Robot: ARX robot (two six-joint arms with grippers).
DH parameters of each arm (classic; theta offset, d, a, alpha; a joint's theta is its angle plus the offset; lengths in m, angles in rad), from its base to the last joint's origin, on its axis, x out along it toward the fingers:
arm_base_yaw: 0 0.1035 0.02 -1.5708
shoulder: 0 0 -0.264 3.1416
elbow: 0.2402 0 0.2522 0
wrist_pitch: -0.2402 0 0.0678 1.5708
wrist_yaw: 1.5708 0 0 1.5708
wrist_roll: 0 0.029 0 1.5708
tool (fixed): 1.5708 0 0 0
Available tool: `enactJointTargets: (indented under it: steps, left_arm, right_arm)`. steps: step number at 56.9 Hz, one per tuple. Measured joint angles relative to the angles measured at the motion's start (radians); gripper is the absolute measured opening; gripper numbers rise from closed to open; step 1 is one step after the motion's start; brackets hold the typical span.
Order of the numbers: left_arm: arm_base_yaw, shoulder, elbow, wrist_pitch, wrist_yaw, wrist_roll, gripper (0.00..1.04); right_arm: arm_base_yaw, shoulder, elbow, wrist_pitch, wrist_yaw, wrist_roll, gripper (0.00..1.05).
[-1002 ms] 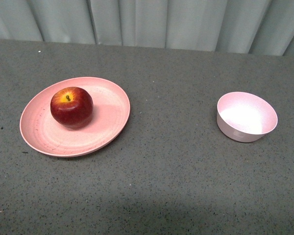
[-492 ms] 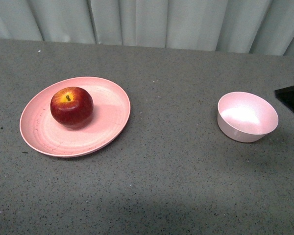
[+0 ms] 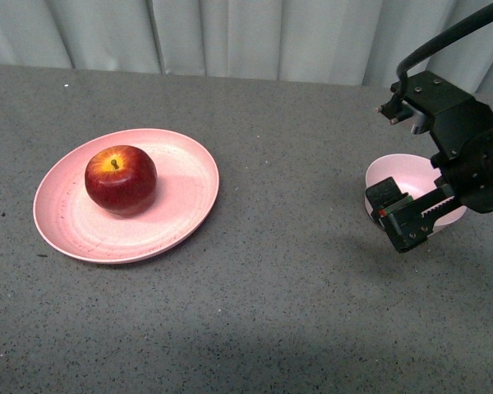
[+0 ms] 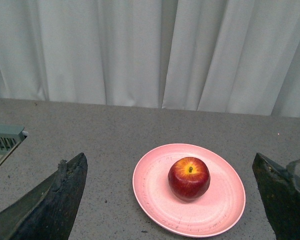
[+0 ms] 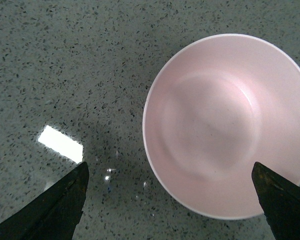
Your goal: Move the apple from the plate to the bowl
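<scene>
The dark-red apple (image 3: 121, 179) sits upright, stem up, on the wide salmon-pink plate (image 3: 185, 185) at the table's left. The small pale pink bowl (image 3: 384, 175) stands at the right and has nothing in it. My right gripper (image 3: 407, 222) hangs open just above the bowl's near rim, partly covering it. In the right wrist view the bowl (image 5: 225, 125) lies below the open right gripper (image 5: 170, 167), off to one side. The left wrist view shows the apple (image 4: 189, 178) on the plate (image 4: 155, 192), ahead of the open left gripper (image 4: 170, 159) and apart from it. The left arm is outside the front view.
A grey speckled tabletop (image 3: 279, 295) spans the scene, with a pale curtain (image 3: 246, 37) behind it. A grey slatted object (image 4: 4, 137) lies at the table's edge in the left wrist view. Bare tabletop separates plate and bowl.
My right arm has come into the front view from the right and now hangs over the bowl. Apple, plate and bowl have not moved.
</scene>
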Motion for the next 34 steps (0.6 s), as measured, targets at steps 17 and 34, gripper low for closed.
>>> enactJointTargets:
  steps: [17, 34]
  left_arm:
    - [0.0, 0.0, 0.0, 0.0, 0.0, 0.0, 0.98]
    - [0.0, 0.0, 0.0, 0.0, 0.0, 0.0, 0.98]
  right_arm:
    - [0.013, 0.121, 0.126, -0.057, 0.016, -0.006, 0.95]
    - [0.021, 0.162, 0.167, -0.086, 0.025, -0.006, 0.67]
